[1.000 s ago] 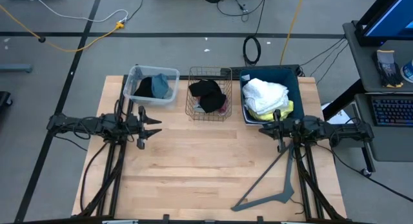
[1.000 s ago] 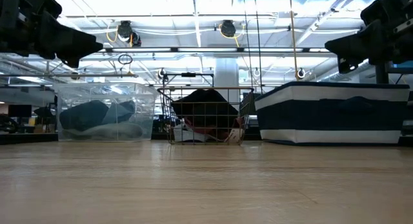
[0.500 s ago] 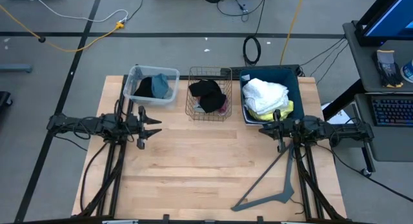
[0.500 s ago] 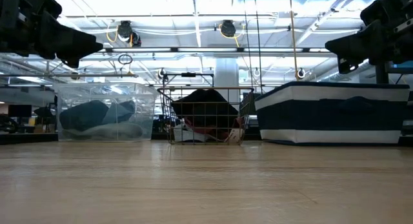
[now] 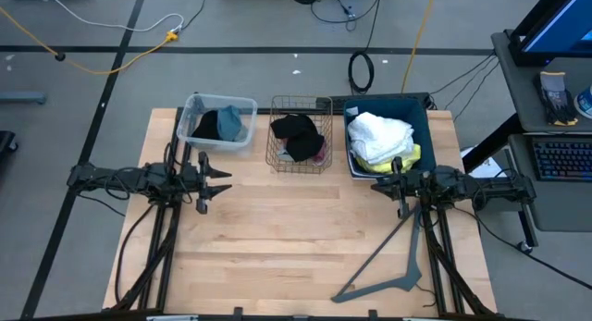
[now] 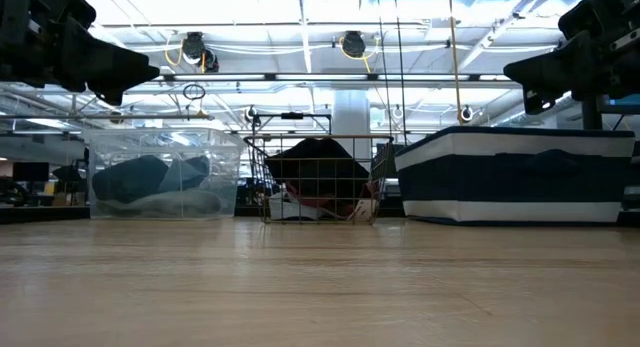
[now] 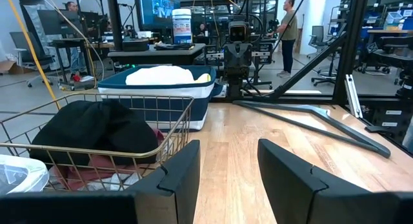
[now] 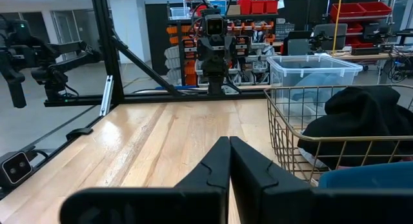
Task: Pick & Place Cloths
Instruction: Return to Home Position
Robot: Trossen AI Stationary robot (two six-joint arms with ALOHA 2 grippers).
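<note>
White and yellow cloths [image 5: 381, 136] fill the blue bin [image 5: 426, 127] as the left gripper [image 5: 225, 180], partly open, and right gripper [image 5: 376, 184], closed empty, hover parked; sorting looks done, nothing left to pick.

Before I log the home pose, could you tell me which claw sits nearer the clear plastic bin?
Left. The left claw hangs open just in front of the clear plastic bin; the right claw, shut, is by the dark blue bin.

Bright overhead lighting, sharp, shadowless
</note>
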